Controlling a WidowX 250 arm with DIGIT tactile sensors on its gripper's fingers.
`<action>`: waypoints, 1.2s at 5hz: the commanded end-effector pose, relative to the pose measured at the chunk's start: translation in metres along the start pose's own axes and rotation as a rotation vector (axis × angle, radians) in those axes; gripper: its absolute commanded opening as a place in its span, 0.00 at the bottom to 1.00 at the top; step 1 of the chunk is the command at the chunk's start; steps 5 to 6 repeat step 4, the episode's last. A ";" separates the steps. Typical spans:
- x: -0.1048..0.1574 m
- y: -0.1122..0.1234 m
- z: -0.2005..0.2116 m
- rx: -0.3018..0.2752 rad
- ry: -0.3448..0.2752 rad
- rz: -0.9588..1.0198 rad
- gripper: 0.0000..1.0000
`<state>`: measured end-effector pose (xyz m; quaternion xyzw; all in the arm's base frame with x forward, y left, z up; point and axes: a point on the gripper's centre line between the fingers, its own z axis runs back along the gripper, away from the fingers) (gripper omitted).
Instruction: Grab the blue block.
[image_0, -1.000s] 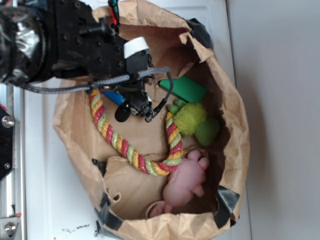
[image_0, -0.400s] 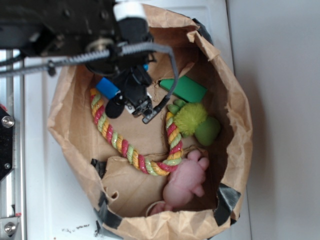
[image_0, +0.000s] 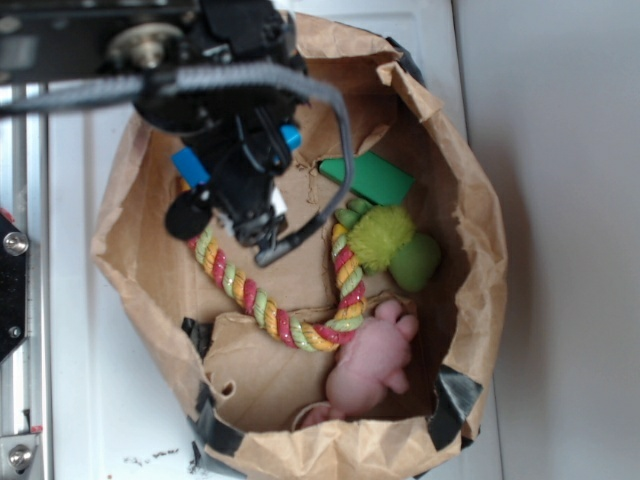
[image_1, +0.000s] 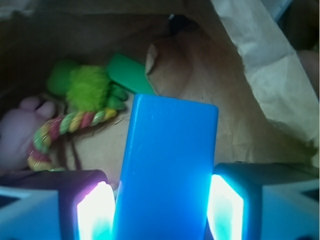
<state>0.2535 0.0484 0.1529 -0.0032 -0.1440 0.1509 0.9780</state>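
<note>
White worktop (image_0: 100, 400), paper bag (image_0: 470, 300). Tool (image_1: 160, 210) pinching the blue block (image_1: 167, 165) on both sides. Grasp looks made; next: lift clear of bag.

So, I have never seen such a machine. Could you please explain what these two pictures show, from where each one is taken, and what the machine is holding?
The black machine is a robot arm ending in a gripper, a two-fingered clamp. One picture looks from outside, down into a brown paper bag. The other comes from a camera on the arm's wrist, looking past the fingers. Between them sits the blue block, gripped on both sides. In the bag lie a green block, a striped rope toy, a fuzzy green toy and a pink soft toy.
</note>
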 end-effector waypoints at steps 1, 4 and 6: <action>0.020 -0.026 0.043 -0.023 -0.021 -0.169 0.00; 0.022 -0.042 0.045 -0.064 -0.018 -0.237 0.00; 0.022 -0.042 0.045 -0.064 -0.018 -0.237 0.00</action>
